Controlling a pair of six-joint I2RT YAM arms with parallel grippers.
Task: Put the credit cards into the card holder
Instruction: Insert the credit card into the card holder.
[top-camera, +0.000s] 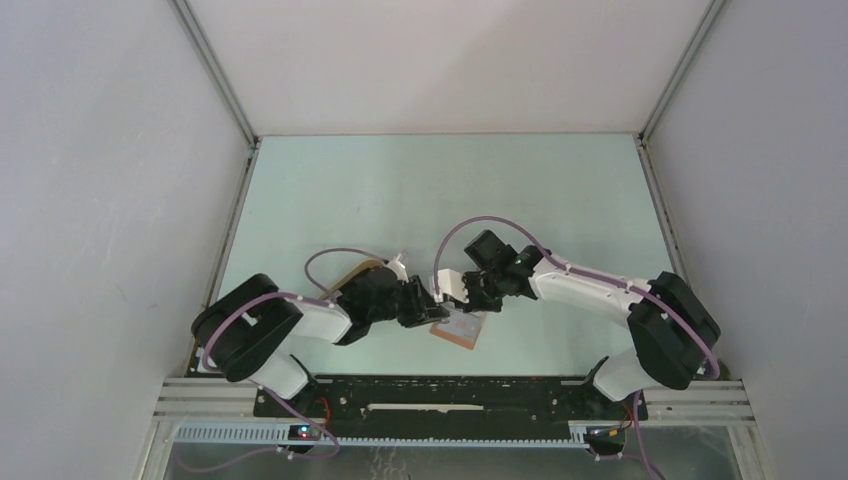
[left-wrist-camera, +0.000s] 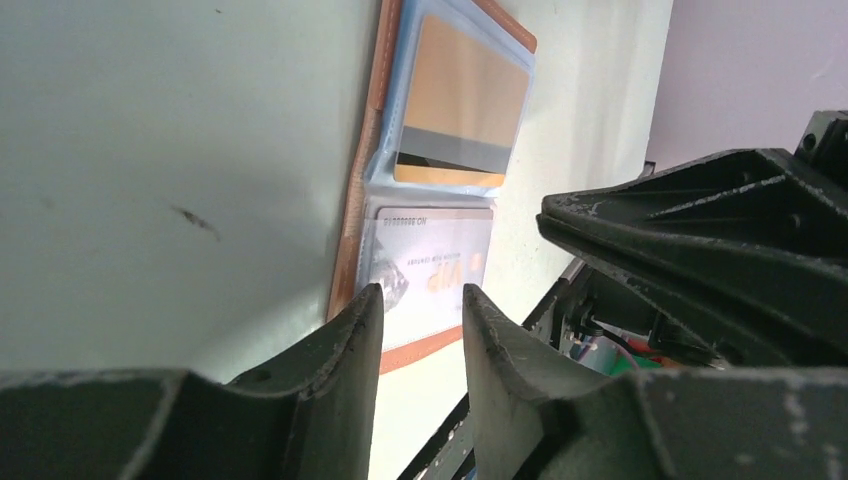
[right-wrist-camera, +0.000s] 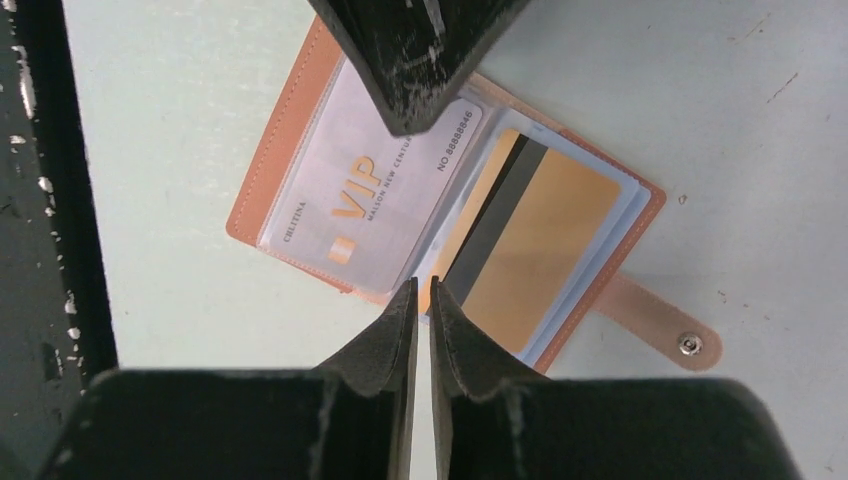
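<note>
The card holder (right-wrist-camera: 283, 150) lies open on the table, its snap strap (right-wrist-camera: 660, 325) stretched out to the side. One clear slot holds a white VIP credit card (right-wrist-camera: 360, 200). The facing slot holds a gold credit card (right-wrist-camera: 540, 250) with a dark stripe. My right gripper (right-wrist-camera: 422, 288) hovers at the holder's fold, jaws only a sliver apart, nothing between them. My left gripper (left-wrist-camera: 422, 295) is open over the white card's (left-wrist-camera: 430, 265) end. One of its fingers (right-wrist-camera: 420, 70) reaches across that card in the right wrist view. From above, both grippers meet over the holder (top-camera: 460, 330).
Something tan sits partly hidden behind the left arm. The black mounting rail (top-camera: 450, 395) runs along the near table edge just below the holder. White walls enclose the table on three sides.
</note>
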